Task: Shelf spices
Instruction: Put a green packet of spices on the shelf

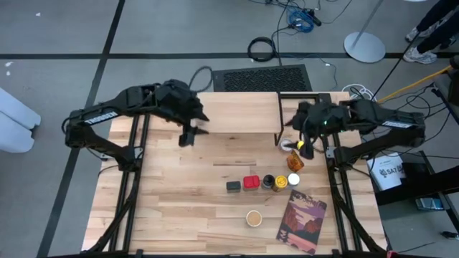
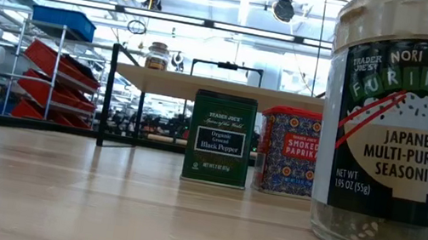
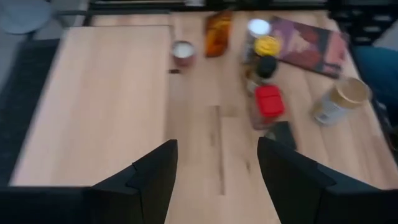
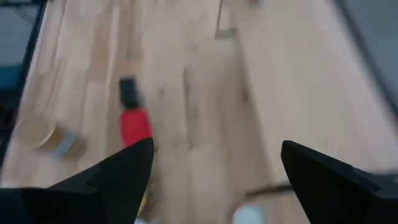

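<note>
The shelf (image 1: 240, 115) stands at the table's far edge; in the low view its plank (image 2: 218, 91) carries a jar (image 2: 157, 55) near its left end. On the table, one white-topped jar (image 1: 287, 145) stands by the shelf's right leg. Nearer me an orange jar (image 1: 294, 163) and a row of spices: white top (image 1: 293, 179), yellow top (image 1: 278, 182), black top (image 1: 267, 180), red tin (image 1: 250, 182), black tin (image 1: 234, 186). A tan-topped jar (image 1: 253, 217) stands nearest. My left gripper (image 3: 217, 168) hovers open over the shelf's left part (image 1: 192, 135). My right gripper (image 4: 214, 168) is open above the shelf's right end (image 1: 297, 135).
A reddish-purple book (image 1: 301, 222) lies flat at the table's near right corner. Bare tabletop (image 1: 165, 201) fills the left half. In the low view the tan-topped jar (image 2: 401, 132) stands close and hides the shelf's right end.
</note>
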